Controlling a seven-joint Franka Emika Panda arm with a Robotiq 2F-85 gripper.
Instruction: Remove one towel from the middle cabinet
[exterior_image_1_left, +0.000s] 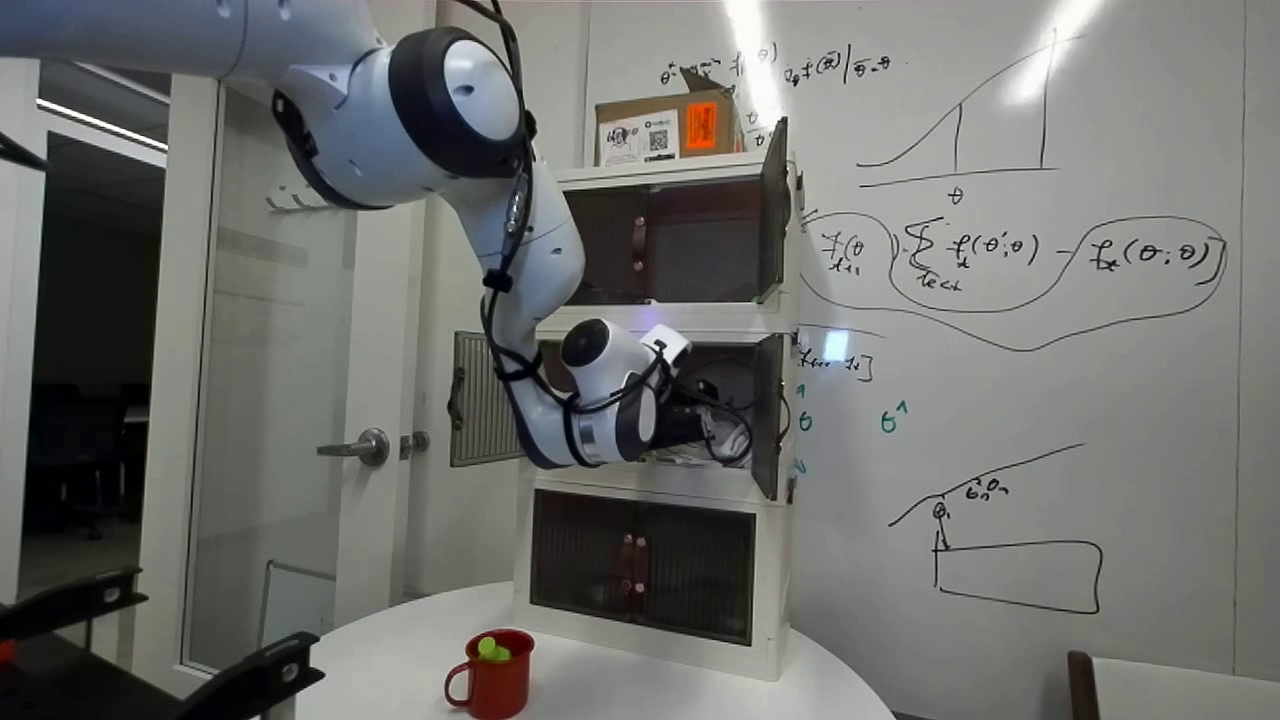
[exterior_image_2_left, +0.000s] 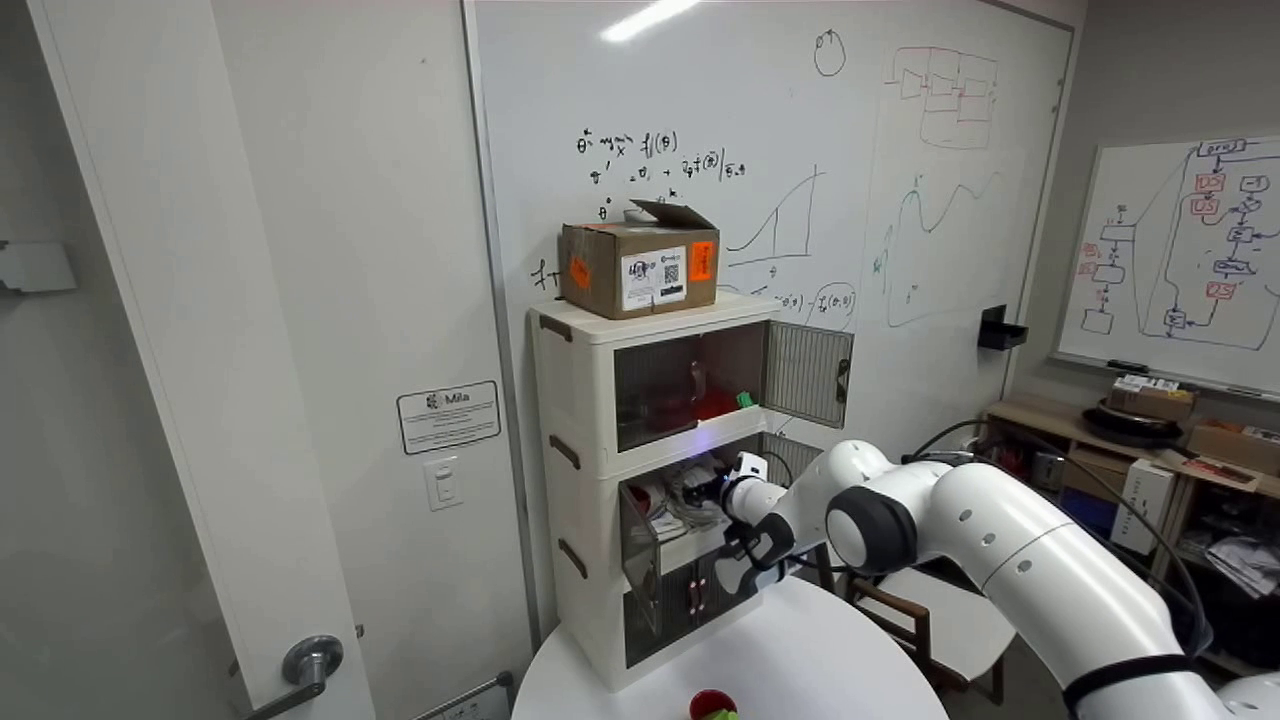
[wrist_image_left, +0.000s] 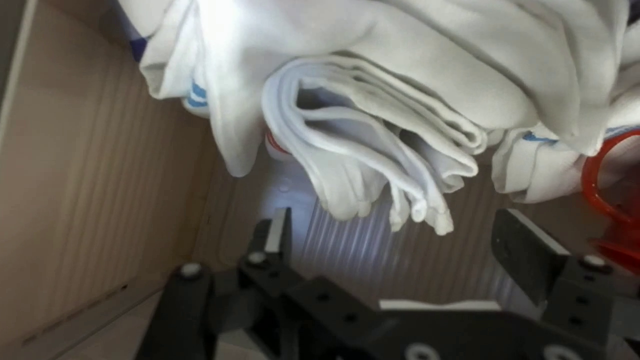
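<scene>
The middle cabinet has both hinged doors open and also shows in an exterior view. White towels lie folded and piled inside it. My gripper reaches through the opening; the arm partly hides it in an exterior view. In the wrist view the gripper is open, with its fingers wide apart. The lower edge of a folded white towel hangs between and just beyond the fingertips. Nothing is held. More white towels lie over and beside it.
The cabinet's open doors flank the arm. The side wall is left of the fingers in the wrist view. A red object is at right. A red mug stands on the table. A cardboard box tops the unit.
</scene>
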